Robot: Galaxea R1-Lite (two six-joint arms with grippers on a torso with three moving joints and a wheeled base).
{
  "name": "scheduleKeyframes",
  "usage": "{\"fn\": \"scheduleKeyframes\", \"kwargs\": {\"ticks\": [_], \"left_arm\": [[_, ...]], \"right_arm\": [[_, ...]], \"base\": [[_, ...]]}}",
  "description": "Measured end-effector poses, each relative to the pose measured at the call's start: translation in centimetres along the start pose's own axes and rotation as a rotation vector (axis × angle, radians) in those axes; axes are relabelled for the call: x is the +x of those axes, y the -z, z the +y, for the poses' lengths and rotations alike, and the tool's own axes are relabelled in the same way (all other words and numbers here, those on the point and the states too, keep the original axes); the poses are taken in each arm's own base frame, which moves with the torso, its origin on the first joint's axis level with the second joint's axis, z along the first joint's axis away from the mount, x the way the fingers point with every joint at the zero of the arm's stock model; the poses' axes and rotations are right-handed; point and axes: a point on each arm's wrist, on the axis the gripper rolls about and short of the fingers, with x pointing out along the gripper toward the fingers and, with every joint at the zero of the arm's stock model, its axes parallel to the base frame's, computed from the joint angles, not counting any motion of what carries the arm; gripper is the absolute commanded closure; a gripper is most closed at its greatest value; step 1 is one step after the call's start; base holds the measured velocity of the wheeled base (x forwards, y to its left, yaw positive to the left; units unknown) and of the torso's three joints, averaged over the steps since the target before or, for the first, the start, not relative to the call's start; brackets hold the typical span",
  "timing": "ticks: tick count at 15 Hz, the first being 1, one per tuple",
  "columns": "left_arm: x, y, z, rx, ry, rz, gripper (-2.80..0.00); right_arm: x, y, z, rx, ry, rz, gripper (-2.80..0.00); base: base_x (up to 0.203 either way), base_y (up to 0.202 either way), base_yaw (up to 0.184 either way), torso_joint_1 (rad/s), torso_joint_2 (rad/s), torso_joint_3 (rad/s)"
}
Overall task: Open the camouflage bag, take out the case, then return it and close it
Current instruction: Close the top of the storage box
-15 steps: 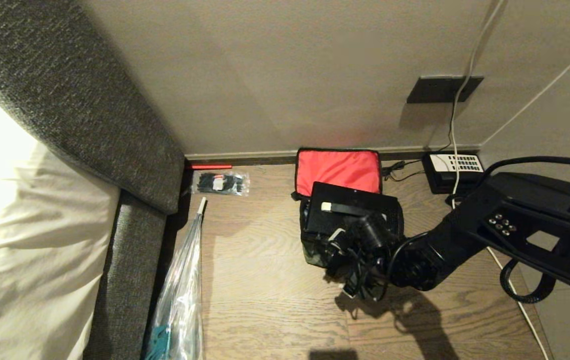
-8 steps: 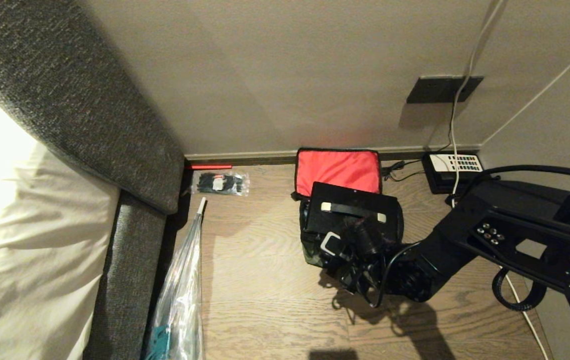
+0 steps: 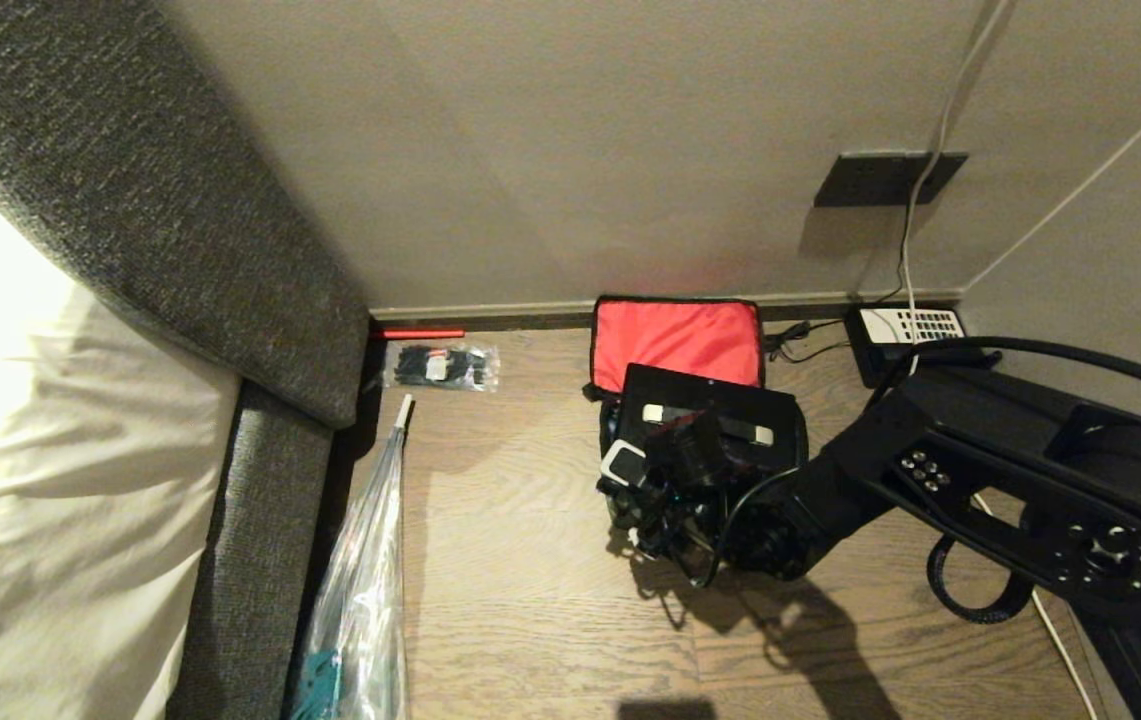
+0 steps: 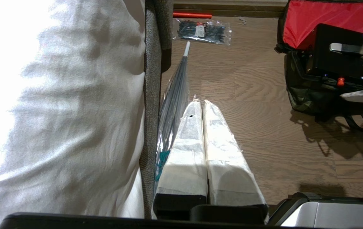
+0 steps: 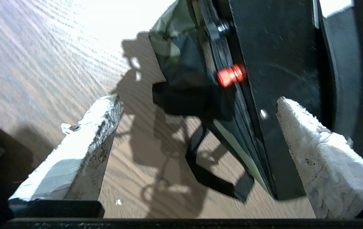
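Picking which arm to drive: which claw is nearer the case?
Right. The right claw is open at the case; the left claw, shut, hangs near the bed, well off.

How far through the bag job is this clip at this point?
Done: the camouflage bag is open, its red lid lining leaning on the wall. In hand: the case sits in the bag's mouth, standing proud of it; the right end effector is open beside its near edge, holding nothing. Left: whether it has been out yet cannot be told; closing remains. The left end effector is shut, idle.
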Motion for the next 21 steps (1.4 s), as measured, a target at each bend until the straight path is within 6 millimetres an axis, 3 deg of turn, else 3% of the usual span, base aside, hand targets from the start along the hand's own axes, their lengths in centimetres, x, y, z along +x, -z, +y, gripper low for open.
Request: {"fn": "scheduleKeyframes", "kwargs": {"ticks": [5,10,21], "left_arm": [[0.0,0.0,0.0,0.000,0.000,0.000,0.00],[0.0,0.0,0.0,0.000,0.000,0.000,0.00],[0.0,0.0,0.0,0.000,0.000,0.000,0.00]], "right_arm": [[2.7,0.2,0.9,-0.030,-0.010,0.018,-2.80],[4.6,2.5,0.2,-0.087,0.010,0.109,-2.80],[6.2,4.4,-1.0,-0.067,0.018,0.176,-2.80]], "base": [[0.000,0.000,0.000,0.000,0.00,0.000],[0.000,0.000,0.000,0.000,0.00,0.000],[0.000,0.000,0.000,0.000,0.00,0.000]]}}
